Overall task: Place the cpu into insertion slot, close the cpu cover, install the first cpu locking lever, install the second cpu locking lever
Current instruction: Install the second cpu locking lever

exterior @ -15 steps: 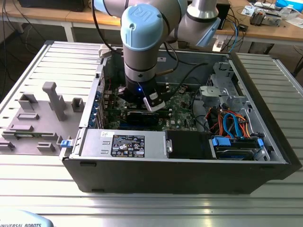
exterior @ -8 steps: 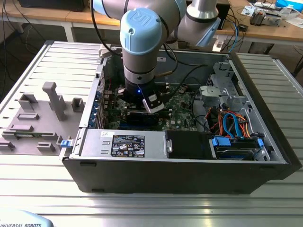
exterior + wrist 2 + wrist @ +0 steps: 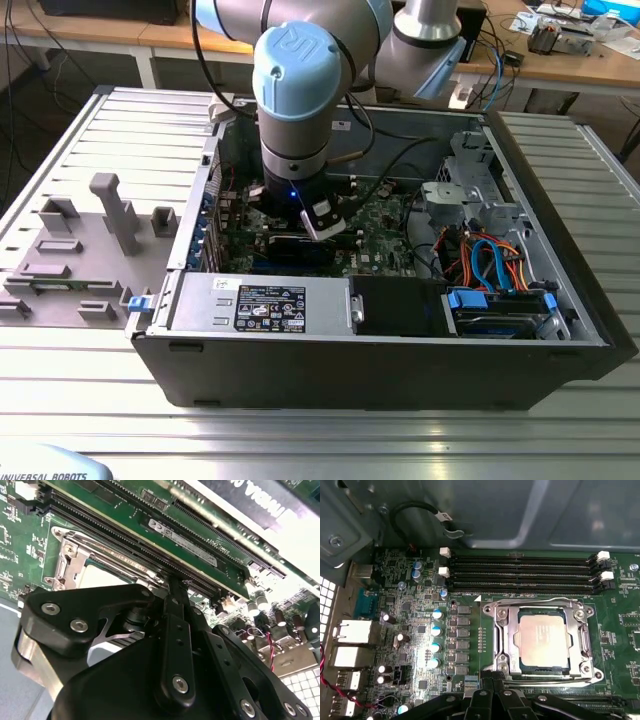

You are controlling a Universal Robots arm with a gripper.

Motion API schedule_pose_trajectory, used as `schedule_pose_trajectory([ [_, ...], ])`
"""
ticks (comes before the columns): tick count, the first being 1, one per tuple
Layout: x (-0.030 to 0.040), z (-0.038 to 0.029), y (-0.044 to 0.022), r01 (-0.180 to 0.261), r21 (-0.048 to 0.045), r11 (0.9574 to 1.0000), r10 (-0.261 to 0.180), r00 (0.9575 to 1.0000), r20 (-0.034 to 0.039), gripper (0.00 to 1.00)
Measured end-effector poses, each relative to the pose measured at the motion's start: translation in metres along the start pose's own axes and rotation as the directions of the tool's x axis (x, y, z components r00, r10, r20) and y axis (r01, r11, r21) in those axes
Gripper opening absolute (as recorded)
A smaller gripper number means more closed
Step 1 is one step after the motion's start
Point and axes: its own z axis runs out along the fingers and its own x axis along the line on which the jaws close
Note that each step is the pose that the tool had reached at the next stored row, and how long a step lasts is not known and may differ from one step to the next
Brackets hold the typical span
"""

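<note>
Cpu (image 3: 540, 639) sat in slot (image 3: 507, 641), cover (image 3: 581, 639) closed over it. Gripper (image 3: 490, 682) clenched empty at socket edge.

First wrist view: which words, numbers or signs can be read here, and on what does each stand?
Nothing can be quoted.
The white tag on the black cable: print too small to read.
White lettering on the green motherboard: too small to read.
Metal top of the cpu: faint marks, unreadable.

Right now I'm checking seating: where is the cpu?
In the first wrist view the cpu lies in the insertion slot on the green motherboard, framed by the cpu cover, beside the long black memory slots.
</note>
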Motion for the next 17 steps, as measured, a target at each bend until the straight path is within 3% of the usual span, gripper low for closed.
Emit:
schedule_pose_trajectory([
  [12, 0.0032, 0.0012, 0.0053, 0.000, -0.0039, 1.0000, 0.000, 1.0000, -0.0001, 0.11],
  [17, 0.0031, -0.0164, 0.0113, 0.000, -0.0039, 1.0000, 0.000, 1.0000, 0.0000, 0.11],
])
